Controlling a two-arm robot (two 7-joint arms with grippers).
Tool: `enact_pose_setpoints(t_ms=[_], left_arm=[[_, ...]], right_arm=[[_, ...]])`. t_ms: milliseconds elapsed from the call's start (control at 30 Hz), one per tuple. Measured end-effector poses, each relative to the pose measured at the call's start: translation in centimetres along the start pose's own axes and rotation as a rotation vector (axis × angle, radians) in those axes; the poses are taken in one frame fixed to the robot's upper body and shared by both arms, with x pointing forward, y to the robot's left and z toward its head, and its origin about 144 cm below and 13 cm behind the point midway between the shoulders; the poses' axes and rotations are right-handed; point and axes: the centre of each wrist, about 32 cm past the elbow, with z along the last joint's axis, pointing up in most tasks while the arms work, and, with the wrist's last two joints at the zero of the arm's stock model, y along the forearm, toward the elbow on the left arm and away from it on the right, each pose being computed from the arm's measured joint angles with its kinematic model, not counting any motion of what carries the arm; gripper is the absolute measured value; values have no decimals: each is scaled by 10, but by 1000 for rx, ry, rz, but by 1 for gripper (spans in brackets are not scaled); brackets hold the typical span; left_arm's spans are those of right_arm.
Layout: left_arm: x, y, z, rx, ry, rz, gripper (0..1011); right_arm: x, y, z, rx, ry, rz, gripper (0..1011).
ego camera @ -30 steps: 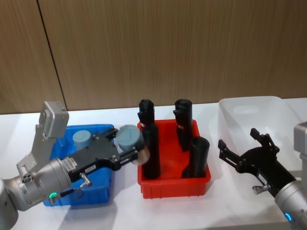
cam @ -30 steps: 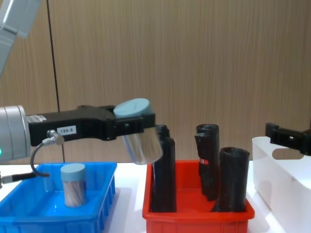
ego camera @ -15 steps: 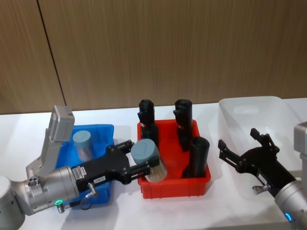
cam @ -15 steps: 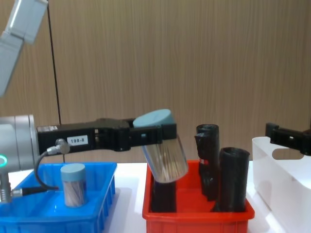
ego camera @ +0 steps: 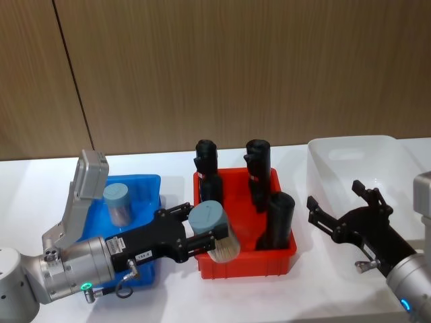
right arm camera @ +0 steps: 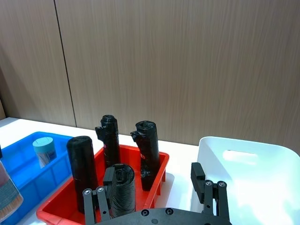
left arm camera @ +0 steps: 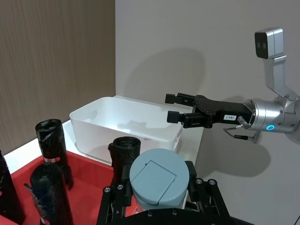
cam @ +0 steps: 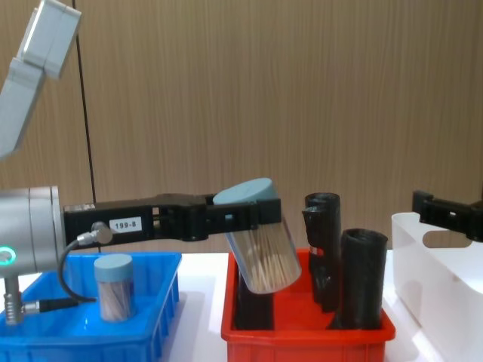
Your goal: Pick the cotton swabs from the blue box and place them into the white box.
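Observation:
My left gripper [ego camera: 204, 234] is shut on a clear tub of cotton swabs [ego camera: 214, 227] with a pale blue-grey lid. It holds the tub tilted in the air over the front left part of the red bin, as the chest view shows [cam: 261, 245]. A second tub of cotton swabs [ego camera: 119, 203] stands upright in the blue box [ego camera: 147, 182] at the left. The white box [ego camera: 350, 156] sits at the far right. My right gripper [ego camera: 333, 195] hovers open just in front of the white box's left wall, with nothing between its fingers.
Between the two boxes a red bin [ego camera: 244, 264] holds several tall black rolls [ego camera: 279, 219]. The held tub hangs close to the nearest roll [cam: 254, 302]. A wooden wall stands behind the white table.
My left gripper has carried the tub to the right, from the blue box's edge to above the red bin, lower and more tilted. The right arm has not moved.

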Motion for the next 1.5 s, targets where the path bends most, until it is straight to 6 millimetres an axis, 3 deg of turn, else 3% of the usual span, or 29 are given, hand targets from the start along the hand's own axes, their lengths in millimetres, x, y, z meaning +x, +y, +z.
enact_pose_setpoints(t_ms=[500,1500], left_arm=[[1,-1,-1,-1,14,-5,660],[1,-1,-1,-2,20,-7,661]], right_arm=[[3,0,1,-14,1,46,1002],[28,14,27,-145,-26,465,1002]])
